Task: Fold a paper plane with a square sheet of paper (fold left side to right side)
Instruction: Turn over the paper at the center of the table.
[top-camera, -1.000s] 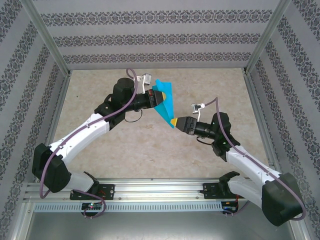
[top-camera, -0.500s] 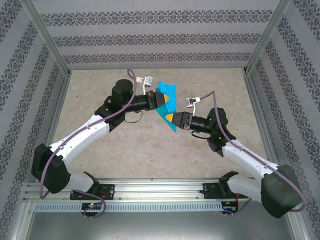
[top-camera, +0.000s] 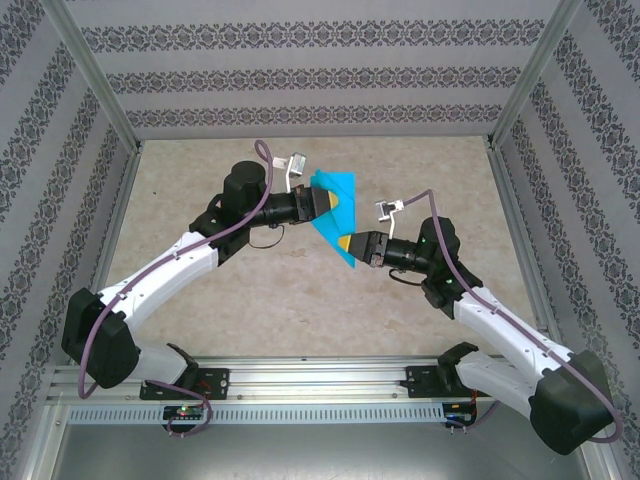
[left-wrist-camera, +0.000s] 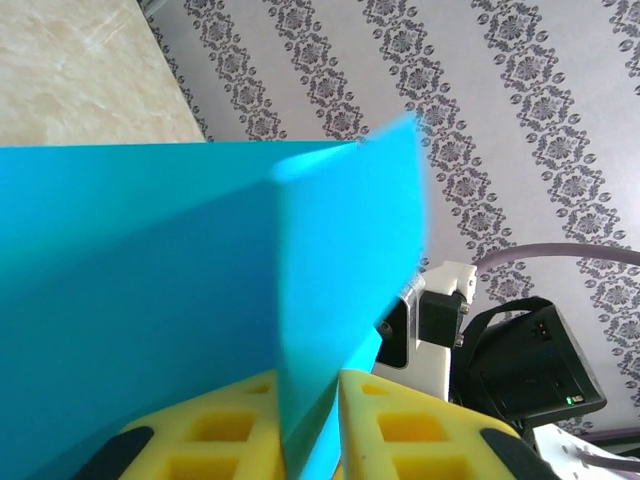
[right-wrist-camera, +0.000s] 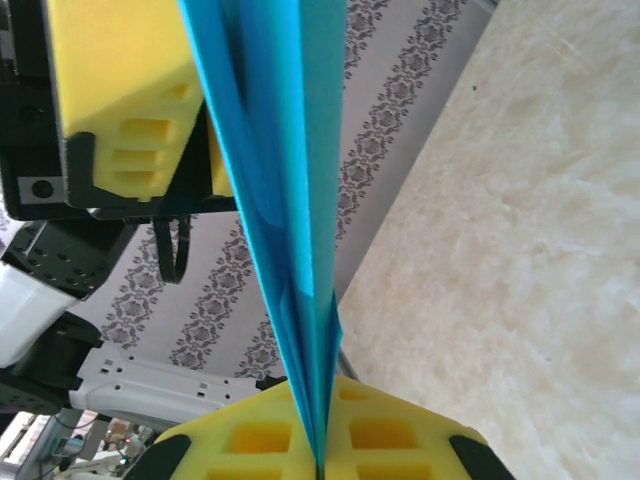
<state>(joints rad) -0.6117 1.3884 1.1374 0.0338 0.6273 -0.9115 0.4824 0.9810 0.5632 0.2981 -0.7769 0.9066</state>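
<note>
You have a beige, marble-patterned tabletop (top-camera: 250, 290) as the floor of the cell. Walls (top-camera: 320, 80) papered in bands of grey damask ornament close it in at the back and on both sides. Silver metal posts (top-camera: 95, 75) frame the back corners, and a slotted aluminium rail (top-camera: 320, 385) runs along your near edge
</note>
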